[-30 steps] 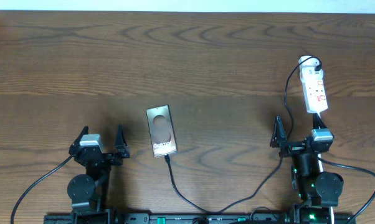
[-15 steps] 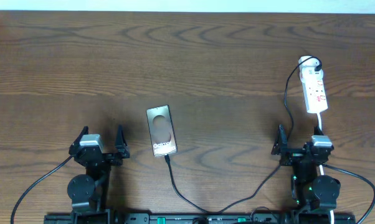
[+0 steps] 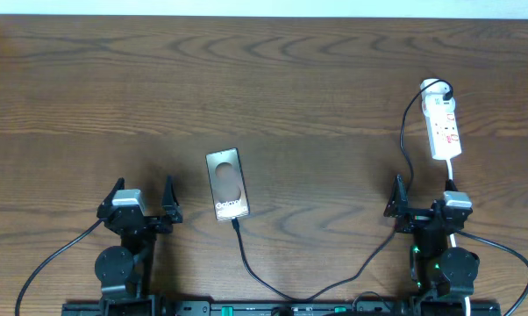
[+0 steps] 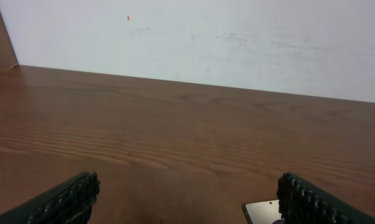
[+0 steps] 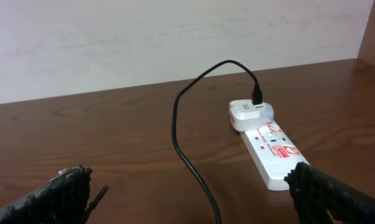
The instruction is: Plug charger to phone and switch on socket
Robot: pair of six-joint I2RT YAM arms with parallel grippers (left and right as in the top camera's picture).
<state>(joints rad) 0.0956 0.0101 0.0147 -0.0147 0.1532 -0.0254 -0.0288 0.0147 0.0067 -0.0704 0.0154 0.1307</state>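
Dark brown wood-grain tabletop [image 3: 317, 79] fills the overhead view. At its near edge the left gripper [image 3: 143, 200] and right gripper [image 3: 422, 204] sit low by their bases, each with its jaws spread wide and nothing between them. This reads as a parked pose that keeps them clear of the work.

Between the arms, the thin black charger cable [image 3: 246, 262] lies in a slack loop along the near edge. One end meets the near short edge of the flat silver-grey-faced phone [image 3: 226, 184], which lies face up just beyond the left gripper; whether the tip is fully seated I cannot tell.

The other run climbs past the right gripper to a white adapter block [image 5: 251, 113] at the far end of the narrow white power strip [image 5: 273, 154]. Its red-marked switch is too small to read.

Beyond stands a pale wall [image 5: 144, 37].
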